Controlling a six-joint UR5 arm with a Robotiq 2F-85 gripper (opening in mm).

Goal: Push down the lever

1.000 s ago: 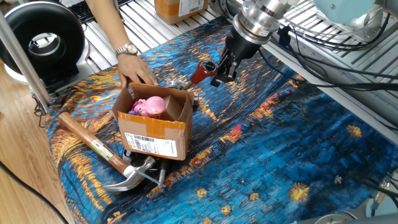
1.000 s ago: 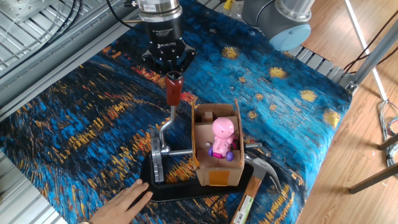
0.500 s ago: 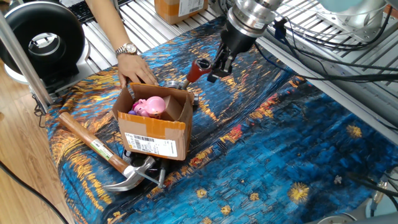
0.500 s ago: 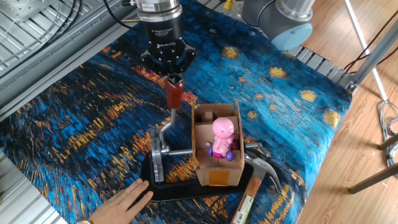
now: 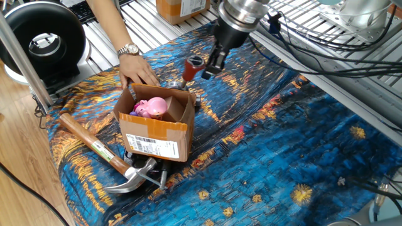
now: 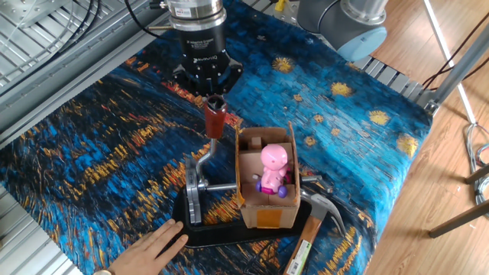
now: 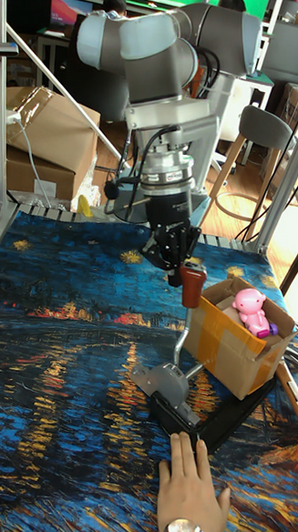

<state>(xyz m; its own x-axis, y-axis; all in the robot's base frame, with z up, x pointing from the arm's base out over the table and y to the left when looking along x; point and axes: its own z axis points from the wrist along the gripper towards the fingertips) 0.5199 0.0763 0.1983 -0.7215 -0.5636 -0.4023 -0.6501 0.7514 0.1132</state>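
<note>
While the robot's black two-finger hand (image 6: 215, 95) is hanging right at the top of the slim metal lever with its glossy dark-red rounded sleeve (image 6: 215, 118), its fingertips are meeting the sleeve's upper end; whether they are actually clamping it or just pressing against it, I cannot tell from these angles. The lever (image 7: 192, 286) is standing nearly upright, leaning a little, its metal bar curving down into a grey metal mechanism (image 7: 165, 382) sitting on a flat black base (image 6: 221, 231). In the tall fixed view the hand (image 7: 180, 268) is sitting just above the red sleeve. From one fixed view the sleeve (image 5: 191, 68) is showing just left of the hand (image 5: 207, 68).

A person's bare hand (image 7: 190, 492), wearing a silver wristwatch (image 5: 128, 49), is lying flat by the front edge of the black base. Just beside the lever, an open brown cardboard box (image 6: 265, 187) is holding a pink plastic toy figure (image 6: 273, 168). A long wooden-handled claw hammer (image 5: 103, 155) is lying near the box, its steel head tucked against the box's lower side. Everything is resting on the desk, which is covered with a blue-and-orange painted-pattern cloth (image 6: 99, 145).
</note>
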